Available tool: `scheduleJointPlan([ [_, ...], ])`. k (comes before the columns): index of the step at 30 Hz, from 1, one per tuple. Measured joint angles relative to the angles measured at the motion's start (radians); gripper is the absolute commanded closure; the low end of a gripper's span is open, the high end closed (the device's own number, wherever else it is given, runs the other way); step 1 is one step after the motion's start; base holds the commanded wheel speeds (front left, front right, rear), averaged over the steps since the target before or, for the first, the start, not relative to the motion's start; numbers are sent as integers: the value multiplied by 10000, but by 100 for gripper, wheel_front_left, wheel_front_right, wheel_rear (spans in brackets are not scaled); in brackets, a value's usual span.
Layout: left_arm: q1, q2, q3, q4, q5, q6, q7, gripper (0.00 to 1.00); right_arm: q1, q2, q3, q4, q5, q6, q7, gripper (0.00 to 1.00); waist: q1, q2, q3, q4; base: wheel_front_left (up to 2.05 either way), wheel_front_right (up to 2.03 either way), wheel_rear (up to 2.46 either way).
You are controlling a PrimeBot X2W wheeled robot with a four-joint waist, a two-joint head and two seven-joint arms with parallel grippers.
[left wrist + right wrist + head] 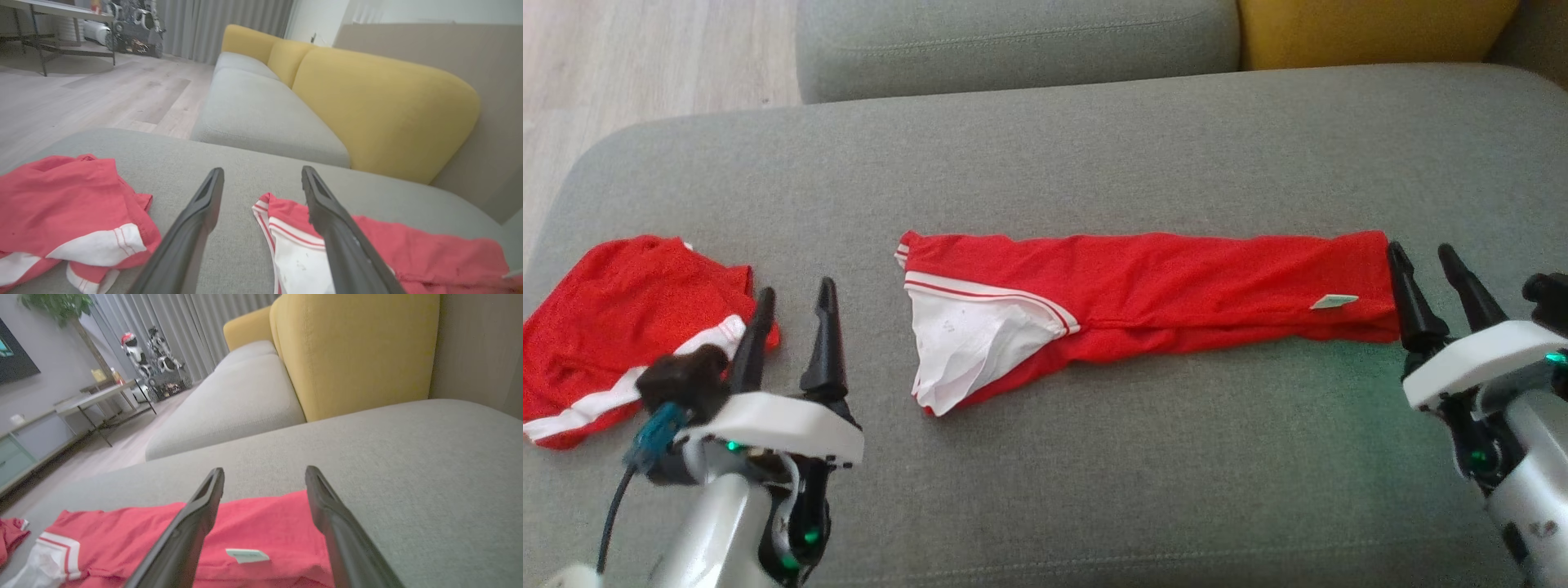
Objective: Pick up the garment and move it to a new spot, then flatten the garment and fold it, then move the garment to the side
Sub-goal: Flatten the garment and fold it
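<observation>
Head view: grey fabric sofa seat (1094,147) bears a long red-and-white garment (1176,278), crumpled red cloth (613,318) leftward. Left gripper (796,287) and right gripper (1419,247) gape empty.

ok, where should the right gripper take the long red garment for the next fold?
Likely its right short edge, approached from the right along the cushion. The garment lies flat in a narrow strip, layers stacked there, and the open right gripper sits beside that end.
</observation>
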Motion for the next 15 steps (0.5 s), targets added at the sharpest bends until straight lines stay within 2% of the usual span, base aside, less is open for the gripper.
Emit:
scheduleJointPlan([
  [4,712,-1087,1346,-849,761,-65,-8,0,808,840,-2056,-1047,-1432,0,-8,0,0,0,71,8,0,0,0],
  [7,1376,-1789,2079,-920,1484,-648,-6,0,1769,1605,-3302,-1691,-2769,0,-8,0,0,0,211,-10,0,0,0],
  [8,1376,-1789,2079,-920,1484,-648,-6,0,1769,1605,-3302,-1691,-2769,0,-8,0,0,0,211,-10,0,0,0],
  [9,1427,-1862,2330,-888,1848,-882,-6,0,2081,1827,-3649,-1776,-3181,0,-8,0,0,0,285,11,0,0,0],
  [15,1291,-2021,2656,-675,2456,-1457,-8,0,1870,2278,-4980,-1331,-3739,0,268,0,0,0,571,100,0,0,0],
])
